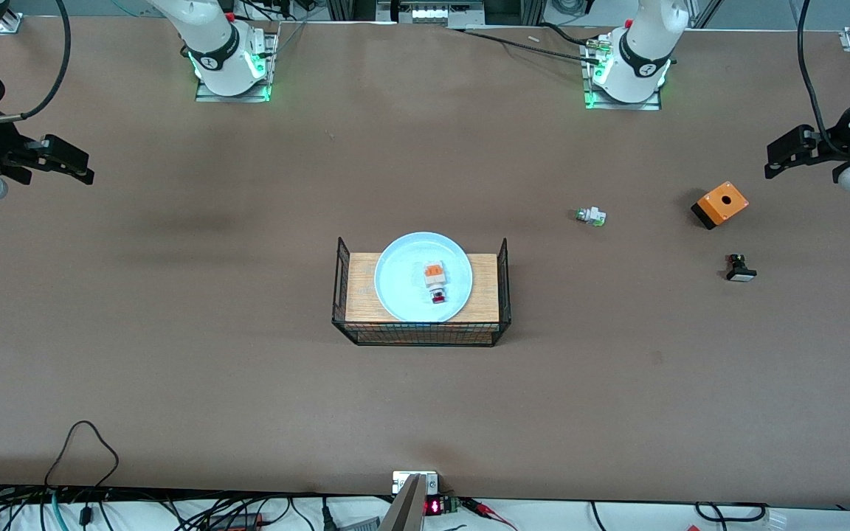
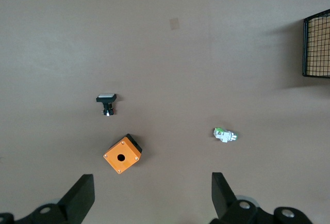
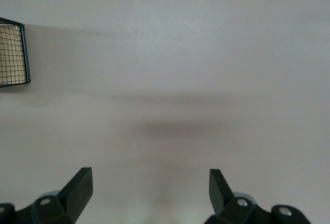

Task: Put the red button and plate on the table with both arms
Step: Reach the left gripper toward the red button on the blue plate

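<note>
The light-blue plate rests on the wooden top of a small black wire rack in the middle of the brown table. The red button, white with an orange section and a red cap, lies in the plate. My left gripper is open and empty, up over the left arm's end of the table; it also shows in the left wrist view. My right gripper is open and empty over the right arm's end; it also shows in the right wrist view. Both are well apart from the rack.
An orange box with a hole, a black button with a white cap and a white piece with a green tip lie toward the left arm's end. Rack corners show in both wrist views.
</note>
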Robot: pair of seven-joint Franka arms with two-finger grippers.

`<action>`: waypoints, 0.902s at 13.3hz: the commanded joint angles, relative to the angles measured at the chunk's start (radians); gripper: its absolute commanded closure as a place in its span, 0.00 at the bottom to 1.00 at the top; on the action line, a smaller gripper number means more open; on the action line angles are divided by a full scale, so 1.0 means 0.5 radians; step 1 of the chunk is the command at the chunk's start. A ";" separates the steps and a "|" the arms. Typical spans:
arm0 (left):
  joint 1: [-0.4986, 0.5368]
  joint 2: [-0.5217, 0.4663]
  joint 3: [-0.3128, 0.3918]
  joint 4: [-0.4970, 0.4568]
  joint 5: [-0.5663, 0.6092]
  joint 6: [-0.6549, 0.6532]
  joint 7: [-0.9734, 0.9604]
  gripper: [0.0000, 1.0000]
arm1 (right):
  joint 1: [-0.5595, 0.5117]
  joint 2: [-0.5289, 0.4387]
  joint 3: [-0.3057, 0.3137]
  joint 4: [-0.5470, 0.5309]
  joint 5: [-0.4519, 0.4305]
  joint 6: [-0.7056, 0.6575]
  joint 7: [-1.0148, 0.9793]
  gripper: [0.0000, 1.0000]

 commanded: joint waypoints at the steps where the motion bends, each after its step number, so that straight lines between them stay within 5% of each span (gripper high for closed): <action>1: -0.006 0.052 0.017 0.091 -0.024 -0.067 0.034 0.00 | 0.017 0.006 0.001 0.029 0.000 -0.064 -0.032 0.00; 7: -0.042 0.095 -0.022 0.097 -0.127 -0.067 0.000 0.00 | 0.014 0.009 -0.002 0.029 0.018 -0.076 -0.099 0.00; 12: -0.040 0.178 -0.442 0.097 -0.518 0.091 -0.526 0.00 | 0.017 0.003 0.001 0.029 0.003 -0.085 -0.035 0.00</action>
